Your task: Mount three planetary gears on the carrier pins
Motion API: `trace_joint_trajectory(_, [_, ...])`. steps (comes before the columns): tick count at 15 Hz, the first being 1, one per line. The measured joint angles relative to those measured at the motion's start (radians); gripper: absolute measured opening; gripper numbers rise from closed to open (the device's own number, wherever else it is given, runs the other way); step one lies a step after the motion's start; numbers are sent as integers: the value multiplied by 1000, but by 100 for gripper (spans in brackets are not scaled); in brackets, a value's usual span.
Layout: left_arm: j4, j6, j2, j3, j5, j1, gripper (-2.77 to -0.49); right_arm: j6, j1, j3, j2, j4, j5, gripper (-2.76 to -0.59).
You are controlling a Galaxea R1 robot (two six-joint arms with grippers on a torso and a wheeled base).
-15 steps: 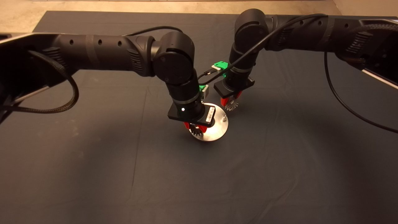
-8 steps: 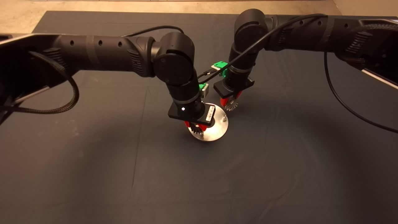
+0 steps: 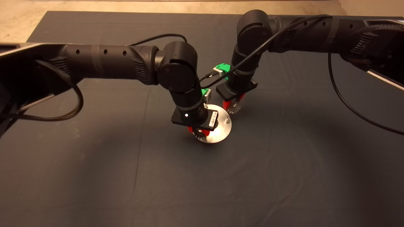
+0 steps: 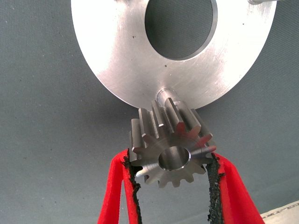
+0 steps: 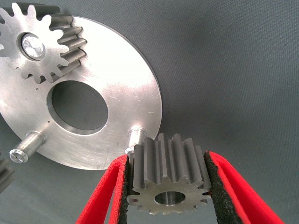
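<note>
The shiny carrier disc (image 3: 220,131) lies mid-mat. One planetary gear (image 5: 43,45) sits on a carrier pin, seen in the right wrist view. My left gripper (image 3: 198,131) is shut on a second gear (image 4: 171,141), held over the disc's near edge just short of a bare pin (image 4: 164,93). My right gripper (image 3: 232,105) hovers at the disc's far right rim, shut on a third gear (image 5: 168,179) right beside another bare pin (image 5: 137,134). In the head view the left wrist hides much of the disc.
The dark mat (image 3: 94,176) spreads wide on all sides of the disc, with soft wrinkles. Both black arms cross above it, and a cable (image 3: 344,97) loops from the right arm. Bare floor (image 3: 19,19) shows beyond the mat's far edge.
The left arm has shifted a little lower, keeping its gear over the disc's near edge. The right gripper has crept slightly left toward the disc.
</note>
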Motion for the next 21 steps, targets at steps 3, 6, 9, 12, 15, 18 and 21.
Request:
trace_joint_trajectory(3, [11, 0, 1, -13, 7, 0, -271, 0, 0, 0, 2, 1, 0, -234])
trace_joint_trajectory(6, [13, -1, 16, -16, 10, 0, -271, 0, 0, 2, 3, 4, 0, -234])
trace_joint_trajectory(9, [13, -1, 27, -16, 9, 1, -271, 0, 0, 3, 2, 7, 0, -234])
trace_joint_trajectory(12, [13, -1, 24, -16, 21, 1, -271, 0, 0, 3, 3, 11, 0, -234])
trace_joint_trajectory(15, [14, -2, 18, -14, 29, 2, -271, 0, 0, 4, 2, 12, -2, -234])
trace_joint_trajectory(18, [14, -16, 12, -10, 51, 3, -271, 0, 0, 6, 2, 16, 0, -234])
trace_joint_trajectory(21, [14, -18, 11, -10, 51, 3, -271, 0, 0, 15, 2, 26, 0, -234])
